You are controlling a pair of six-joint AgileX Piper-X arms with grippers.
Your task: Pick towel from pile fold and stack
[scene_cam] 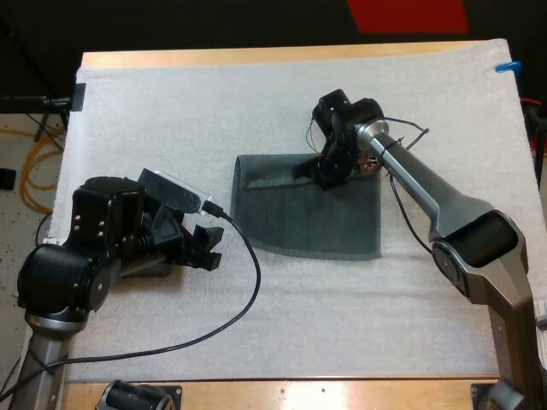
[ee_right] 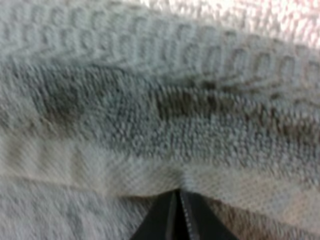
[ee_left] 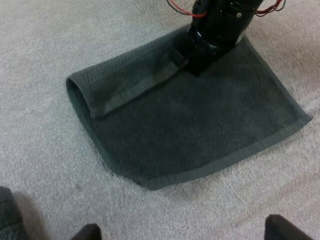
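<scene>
A dark grey-green towel (scene_cam: 309,218) lies flat on the white mat (scene_cam: 214,102), folded over, with a hem strip turned back along its far side. My right gripper (scene_cam: 326,175) points down at that far edge, and its black fingertips (ee_right: 170,210) meet on a puckered bit of the towel's hem (ee_right: 150,175). The left wrist view has the towel (ee_left: 190,130) spread ahead, with the right gripper (ee_left: 200,57) planted on its far edge. My left gripper (scene_cam: 205,248) is raised high over the mat, left of the towel and apart from it. It is open, and its fingers (ee_left: 87,232) hold nothing.
Bare white mat (scene_cam: 282,325) surrounds the towel on all sides. The wooden table edge (scene_cam: 256,56) runs along the far side. My right arm (scene_cam: 427,192) slants over the towel's right corner.
</scene>
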